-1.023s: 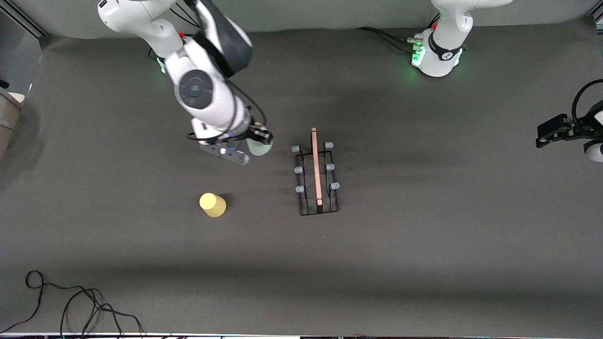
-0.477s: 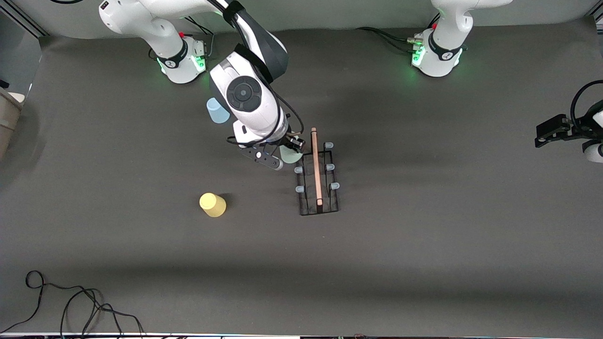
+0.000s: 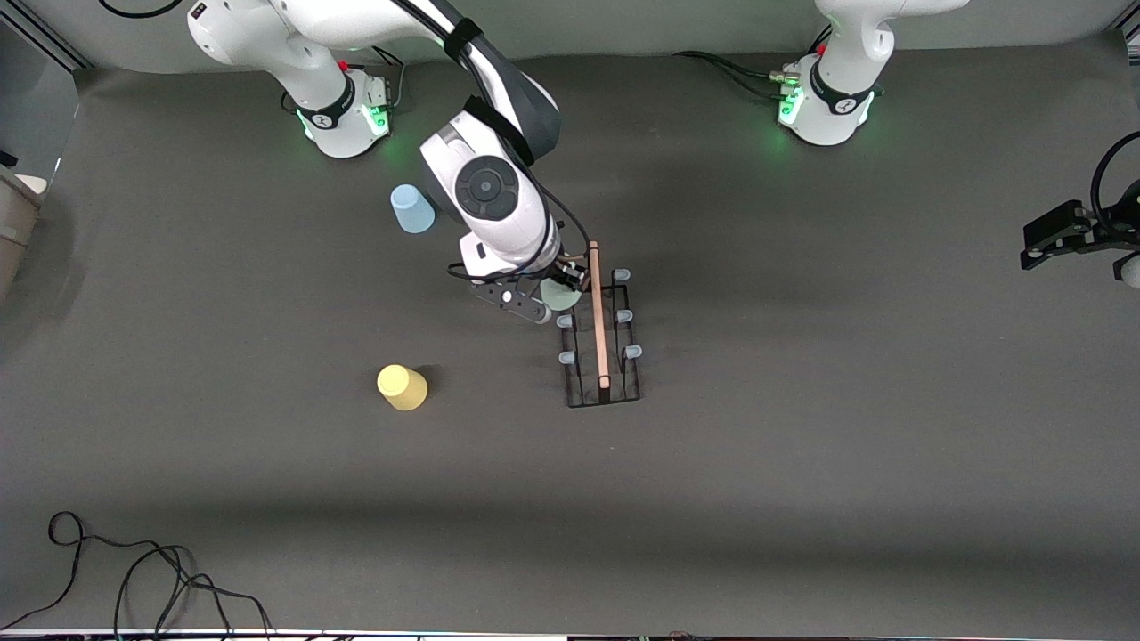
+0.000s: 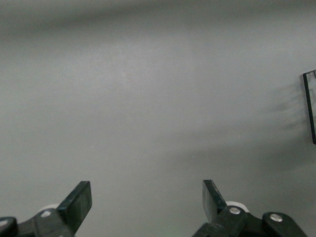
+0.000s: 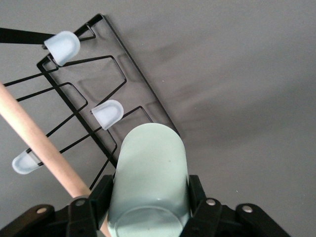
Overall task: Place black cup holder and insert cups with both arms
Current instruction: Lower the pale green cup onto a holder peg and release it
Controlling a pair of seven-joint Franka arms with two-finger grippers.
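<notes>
Front view: the right gripper (image 3: 561, 289), clamped on the pale grey-green cup (image 3: 561, 295), has travelled from open table near the yellow cup (image 3: 402, 387) to the black cup holder (image 3: 602, 336). It now hangs over the holder's peg row on the right arm's side, at the end farthest from the camera. That suggests the first cup is about to go onto a peg. A second ago the right arm also hid the light blue cup (image 3: 412, 208); this now shows, standing on the table near the right arm's base. The yellow cup and holder have not shifted. The left gripper (image 3: 1051, 236) waits at the left arm's end of the table.

Left wrist view: the left gripper (image 4: 147, 202) is spread wide and empty over bare table.

Right wrist view: the grey-green cup (image 5: 149, 177) is upside down between the fingers (image 5: 196, 191), just above a pale peg (image 5: 108, 113) beside the wooden rod (image 5: 42, 143).
</notes>
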